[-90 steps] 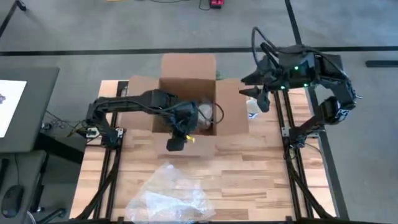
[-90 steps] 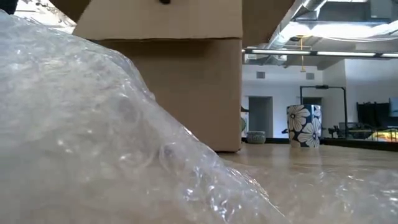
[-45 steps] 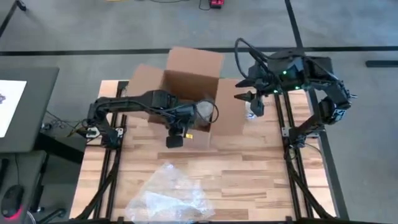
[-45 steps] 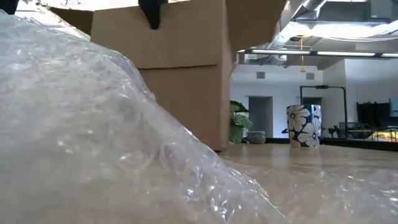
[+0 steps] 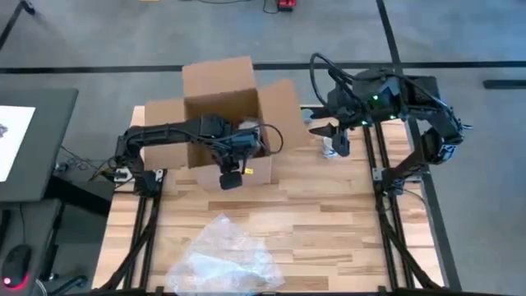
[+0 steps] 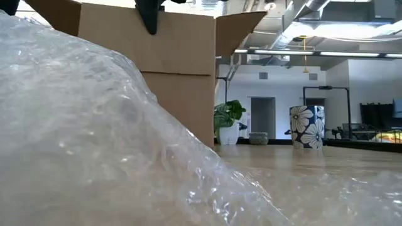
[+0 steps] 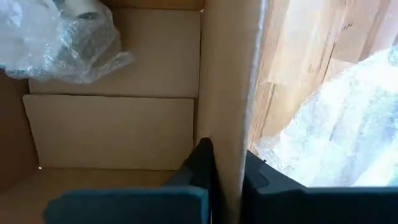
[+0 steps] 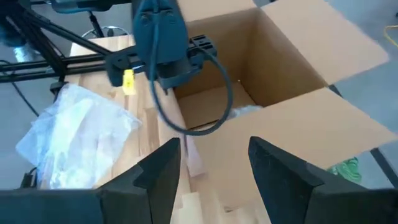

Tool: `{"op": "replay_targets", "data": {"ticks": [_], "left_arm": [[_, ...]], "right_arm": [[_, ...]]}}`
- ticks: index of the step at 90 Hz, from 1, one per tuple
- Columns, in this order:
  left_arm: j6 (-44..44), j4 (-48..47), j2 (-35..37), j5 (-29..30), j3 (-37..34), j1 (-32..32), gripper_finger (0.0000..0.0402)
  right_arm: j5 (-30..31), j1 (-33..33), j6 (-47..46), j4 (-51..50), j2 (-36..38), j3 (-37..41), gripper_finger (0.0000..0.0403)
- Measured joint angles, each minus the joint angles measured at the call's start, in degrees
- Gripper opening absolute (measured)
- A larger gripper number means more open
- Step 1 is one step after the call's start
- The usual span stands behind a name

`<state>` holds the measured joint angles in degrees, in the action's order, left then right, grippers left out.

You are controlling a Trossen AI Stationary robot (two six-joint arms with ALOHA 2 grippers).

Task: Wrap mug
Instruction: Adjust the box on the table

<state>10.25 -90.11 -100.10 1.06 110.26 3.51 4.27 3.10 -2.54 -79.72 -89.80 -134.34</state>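
1. A crumpled sheet of bubble wrap (image 5: pixel 222 256) lies at the table's (image 5: pixel 345 238) near edge, left of centre.
2. The left gripper (image 7: pixel 225 163) pinches the near wall of the cardboard box (image 5: pixel 215 90), one finger inside, one outside.
3. Inside the box lies a bubble-wrapped bundle (image 7: pixel 59 37), perhaps a mug.
4. The right gripper (image 8: pixel 214 165) hovers spread at the table's far right, above a flowered mug (image 6: pixel 306 127).
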Motion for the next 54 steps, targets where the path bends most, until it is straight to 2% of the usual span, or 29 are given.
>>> {"op": "replay_targets", "data": {"ticks": [14,30,44,54], "left_arm": [[3.1,-0.1,2.5,0.2,-0.1,-0.8,0.0002],[7.8,0.0,6.0,-0.4,-0.8,-5.2,0.0002],[10.0,1.3,12.4,2.2,-11.9,-8.8,0.0002],[12.4,5.7,17.8,3.9,-21.0,-8.9,0.0002]], "right_arm": [[-0.1,-1.4,0.0,0.0,0.0,0.0,0.0179],[-0.1,-2.0,-1.1,0.0,0.0,0.0,0.0179],[-0.6,-2.0,-2.4,0.9,-0.3,0.0,0.0179],[-1.4,-2.0,-2.4,2.0,-0.9,0.0,0.0179]]}}
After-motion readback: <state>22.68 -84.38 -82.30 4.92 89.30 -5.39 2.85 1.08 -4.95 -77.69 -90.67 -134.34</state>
